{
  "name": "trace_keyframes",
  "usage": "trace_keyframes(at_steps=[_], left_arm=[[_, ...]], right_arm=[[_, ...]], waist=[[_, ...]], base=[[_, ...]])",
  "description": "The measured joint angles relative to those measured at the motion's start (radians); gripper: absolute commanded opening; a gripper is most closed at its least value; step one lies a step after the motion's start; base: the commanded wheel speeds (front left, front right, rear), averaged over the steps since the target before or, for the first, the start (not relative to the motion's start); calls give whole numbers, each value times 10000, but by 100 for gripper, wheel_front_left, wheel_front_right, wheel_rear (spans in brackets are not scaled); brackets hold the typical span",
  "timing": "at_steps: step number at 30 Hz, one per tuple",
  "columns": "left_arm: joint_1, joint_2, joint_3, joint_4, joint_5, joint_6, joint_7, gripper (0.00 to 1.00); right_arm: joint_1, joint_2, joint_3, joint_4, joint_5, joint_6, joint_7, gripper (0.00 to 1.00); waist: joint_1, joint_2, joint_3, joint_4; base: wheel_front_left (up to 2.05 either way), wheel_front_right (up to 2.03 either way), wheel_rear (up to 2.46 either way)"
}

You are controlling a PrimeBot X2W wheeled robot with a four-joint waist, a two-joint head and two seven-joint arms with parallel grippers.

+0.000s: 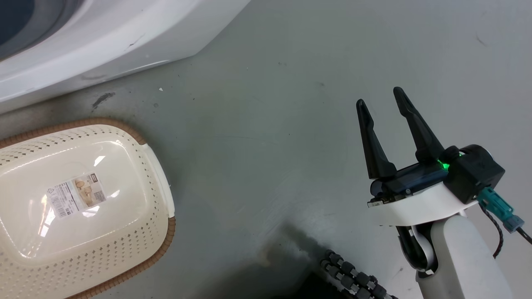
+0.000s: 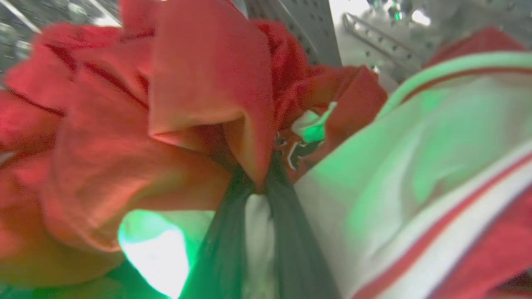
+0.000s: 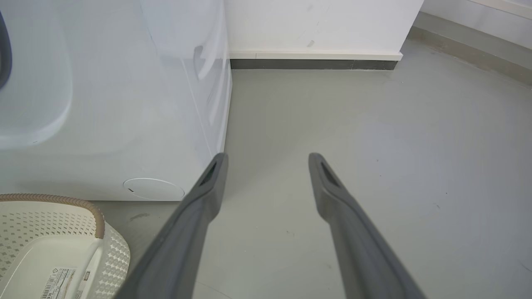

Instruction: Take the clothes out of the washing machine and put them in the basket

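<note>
The left gripper [image 2: 259,180] has its two dark fingers [image 2: 220,253] drawn together at the tips, pinching a fold of the clothes [image 2: 104,145], with a strip of white cloth showing in the narrow gap lower down between them. Bright red fabric bunches up around and above the tips and spreads to the left of the left wrist view, while a white panel [image 2: 415,166] edged with red and white stripes lies against the fingers on that view's right, all of it tinted by a green glow. Beyond the garments, at the far side from the gripper, the shiny perforated drum [image 2: 307,25] of the washing machine [image 1: 104,37] shows, so the clothes sit inside it. The right gripper [image 1: 380,97] holds nothing: its fingers stand wide apart, pointing away from the robot over the bare grey floor [image 1: 266,124], a green light [image 1: 444,165] lit at their base. Ahead of it and to its left is the lower front corner of the washing machine, near but not touching. Further to its left, well apart from the fingers, the basket [image 1: 141,137] stands on the floor just in front of the machine, a paper label [image 1: 77,195] visible on its floor. A black segmented cable [image 1: 353,278] lies near the right arm's base.
</note>
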Motion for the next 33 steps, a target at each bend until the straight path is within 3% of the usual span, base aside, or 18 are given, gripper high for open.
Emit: trace_keyframes(at_steps=[8, 14, 23, 33], left_arm=[[928, -40, 96, -1300, -140, 401, -1833, 0], [1713, -244, 274, -1511, -322, 780, -3557, 0], [3191, -648, 545, -757, -782, 897, -6305, 0], [5148, -1478, 731, 395, -1348, 823, -9225, 0]], right_arm=[[-10, 2, -65, 125, -4, 0, 0, 100], [-9, 2, -155, 217, -134, 0, 0, 100], [386, 6, -245, 585, -543, 0, 0, 100], [1145, 10, -470, 986, -1024, 0, 0, 100]], waist=[[0, 0, -310, 107], [0, 0, -789, 230], [-1, 0, -2054, 401], [-2, 0, -4007, 755]], base=[[0, 0, 0], [0, 0, 0], [0, 0, 0], [0, 0, 0]])
